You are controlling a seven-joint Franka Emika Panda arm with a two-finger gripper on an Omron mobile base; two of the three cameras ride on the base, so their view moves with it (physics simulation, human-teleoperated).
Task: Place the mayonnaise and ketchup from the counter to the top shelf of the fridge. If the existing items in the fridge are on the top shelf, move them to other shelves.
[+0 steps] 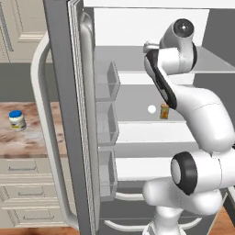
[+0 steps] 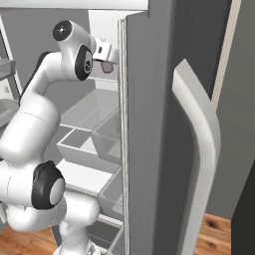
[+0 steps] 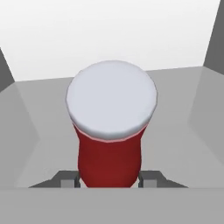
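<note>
**Ann:** Right, the jaws are clamped on the ketchup (image 3: 110,131), red bottle, white cap, up inside the fridge (image 1: 137,46) at top-shelf height.

**Bo:** So it's the placing step: set it down, let go. Mayonnaise (image 1: 17,120) waits on the worktop (image 1: 32,137).

**Ann:** Any labels?

**Bo:** None readable; too small.

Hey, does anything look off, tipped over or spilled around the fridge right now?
Nothing stands out. The gripper holds the ketchup bottle over a fridge shelf; the mayonnaise jar stands upright on the counter.
</note>
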